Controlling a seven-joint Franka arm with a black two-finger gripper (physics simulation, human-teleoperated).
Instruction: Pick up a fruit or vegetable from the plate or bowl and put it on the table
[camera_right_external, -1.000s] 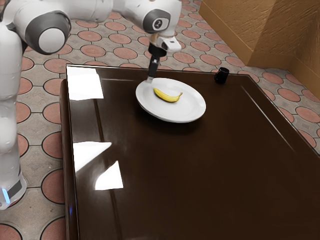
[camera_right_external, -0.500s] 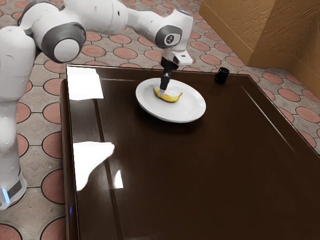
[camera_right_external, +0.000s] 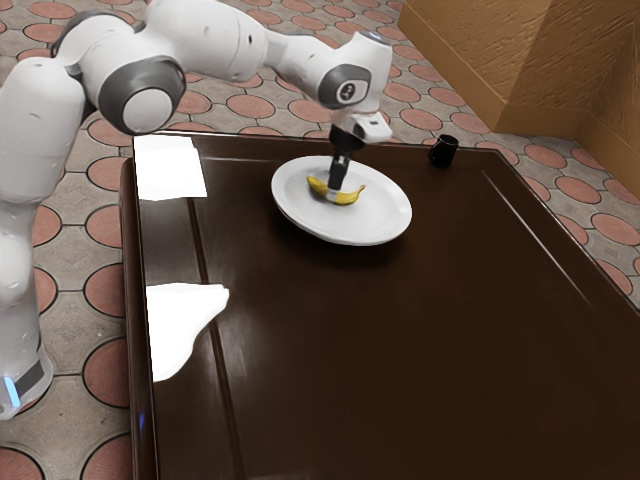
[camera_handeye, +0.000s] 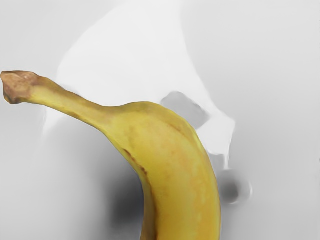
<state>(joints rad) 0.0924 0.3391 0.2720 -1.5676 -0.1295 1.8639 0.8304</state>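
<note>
My black gripper (camera_right_external: 334, 192) points down at the middle of the yellow banana (camera_right_external: 350, 198), its tip level with the fruit and covering part of it. Whether it is open or shut cannot be made out. The banana lies on the white plate (camera_right_external: 365, 226), inside the rim. In the wrist view the banana (camera_handeye: 175, 155) is large and close under the hand, its brown stem end on bare plate (camera_handeye: 280, 90) and its other end cut off by the lower edge.
A small black cup (camera_right_external: 444, 151) stands near the table's far edge, beyond the plate toward the exterior view's right. The dark glossy table (camera_right_external: 400, 360) extends around the plate. A brown wall (camera_right_external: 520, 70) rises behind.
From beside the plate's rim, my gripper has moved toward the exterior view's right and down to the banana. The banana and plate look unmoved.
</note>
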